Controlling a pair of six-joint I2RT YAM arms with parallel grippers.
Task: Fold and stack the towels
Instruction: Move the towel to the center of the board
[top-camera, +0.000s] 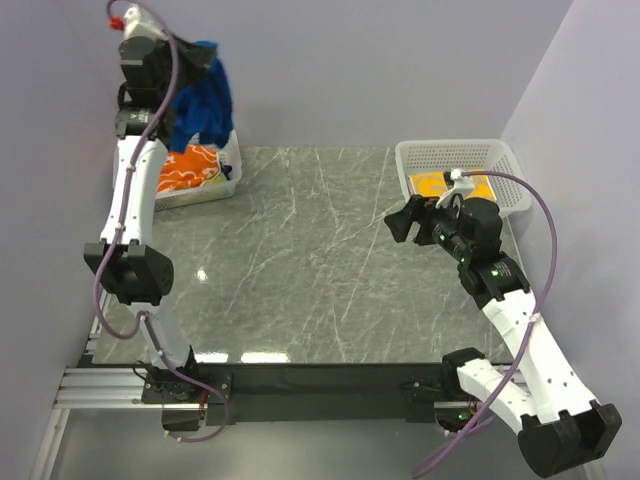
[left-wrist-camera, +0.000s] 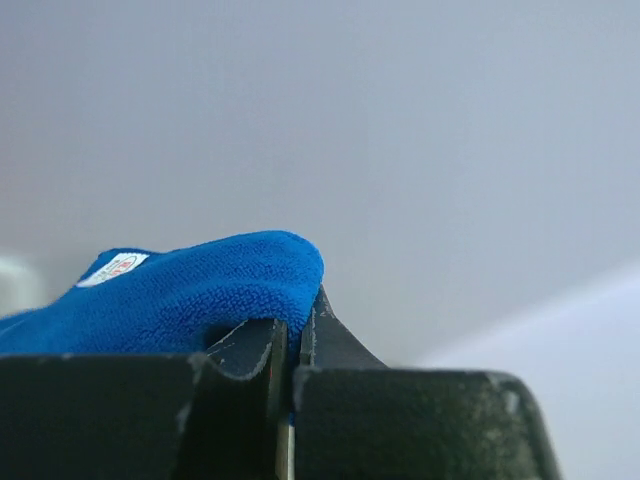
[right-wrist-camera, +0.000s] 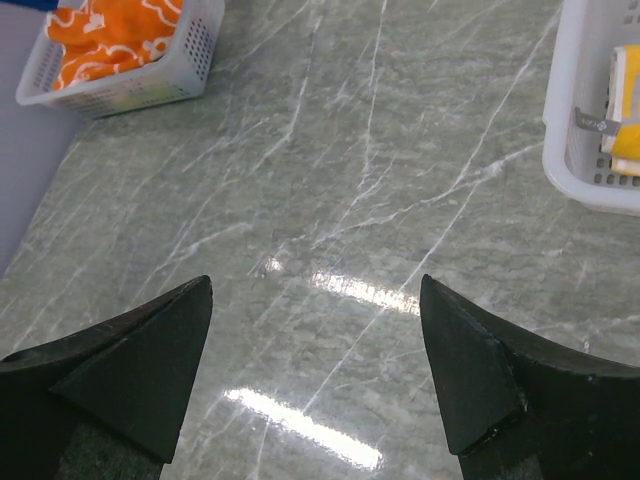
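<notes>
My left gripper (top-camera: 190, 62) is raised high at the back left, shut on the royal blue towel (top-camera: 207, 100), which hangs down above the left basket. In the left wrist view the blue towel (left-wrist-camera: 190, 295) drapes over my closed fingers (left-wrist-camera: 250, 350). The orange towel with white flower outlines (top-camera: 188, 167) lies in the left white basket (top-camera: 228, 178) and shows in the right wrist view (right-wrist-camera: 115, 35). A yellow towel (top-camera: 450, 186) lies in the right white basket (top-camera: 455, 155). My right gripper (top-camera: 402, 224) is open and empty above the table, near the right basket.
The grey marble table (top-camera: 310, 260) lies between the two baskets. The purple walls close in on the left, back and right. A dark rail (top-camera: 300, 385) runs along the near edge by the arm bases.
</notes>
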